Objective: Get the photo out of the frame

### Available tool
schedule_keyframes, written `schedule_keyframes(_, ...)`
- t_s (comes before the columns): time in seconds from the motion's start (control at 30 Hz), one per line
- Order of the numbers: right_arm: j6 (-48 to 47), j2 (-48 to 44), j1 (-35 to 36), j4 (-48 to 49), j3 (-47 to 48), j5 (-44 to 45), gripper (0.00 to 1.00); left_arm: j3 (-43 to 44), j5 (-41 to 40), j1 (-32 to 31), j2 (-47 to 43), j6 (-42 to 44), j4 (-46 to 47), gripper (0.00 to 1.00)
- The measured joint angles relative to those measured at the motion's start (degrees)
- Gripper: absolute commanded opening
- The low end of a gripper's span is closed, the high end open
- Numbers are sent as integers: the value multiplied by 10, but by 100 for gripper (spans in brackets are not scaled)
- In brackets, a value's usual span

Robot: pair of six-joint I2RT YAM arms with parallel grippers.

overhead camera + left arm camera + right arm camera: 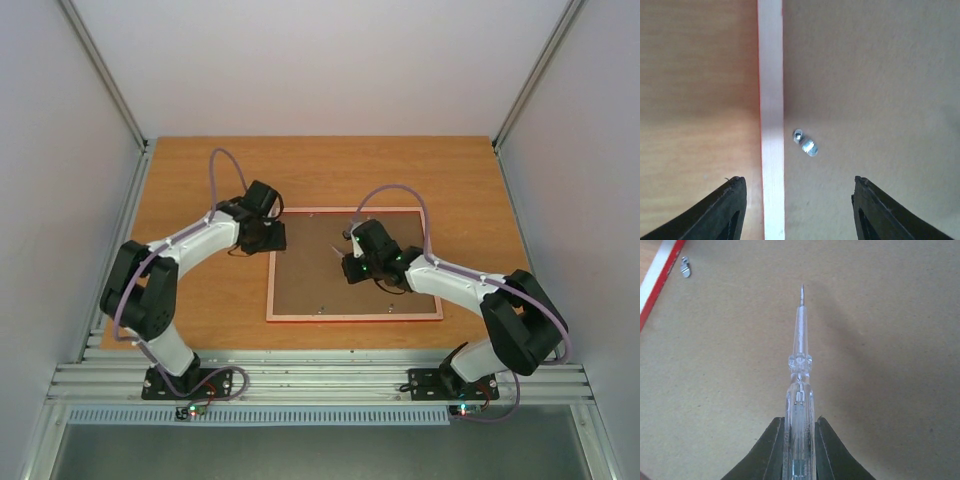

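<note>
The frame (310, 290) lies back-up on the surface (200, 180), brown board showing. My left jaws stand apart, straddling its left edge. The left wrist view shows a small metal clip (806, 142) just inside that edge. My right jaws pinch a clear pointed tool (800, 390) over the board, and it is hard to make out from above.

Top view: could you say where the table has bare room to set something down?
Free: orange wooden table behind the thin red frame, and beside its near-left corner. Crowded: left gripper over its left edge, right gripper holding clear tool above brown board.
</note>
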Motion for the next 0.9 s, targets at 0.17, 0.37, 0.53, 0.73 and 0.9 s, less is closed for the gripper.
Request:
schedule_keyframes(0.17,15,0,0,30,-12,21,1,68,-15,5,62,5,-9,60)
schedule_keyframes(0.37,21,-3,0,49,-21,36,1,135,-33,17,129,16,-27,59)
schedule_keyframes(0.53,21,-9,0,52,-24,46,1,175,-50,35,175,25,-37,54)
schedule_keyframes(0.73,21,-9,0,54,-24,49,1,199,-52,43,209,32,-44,43)
schedule_keyframes(0.9,21,-9,0,54,-24,50,1,206,-50,43,218,40,-48,35)
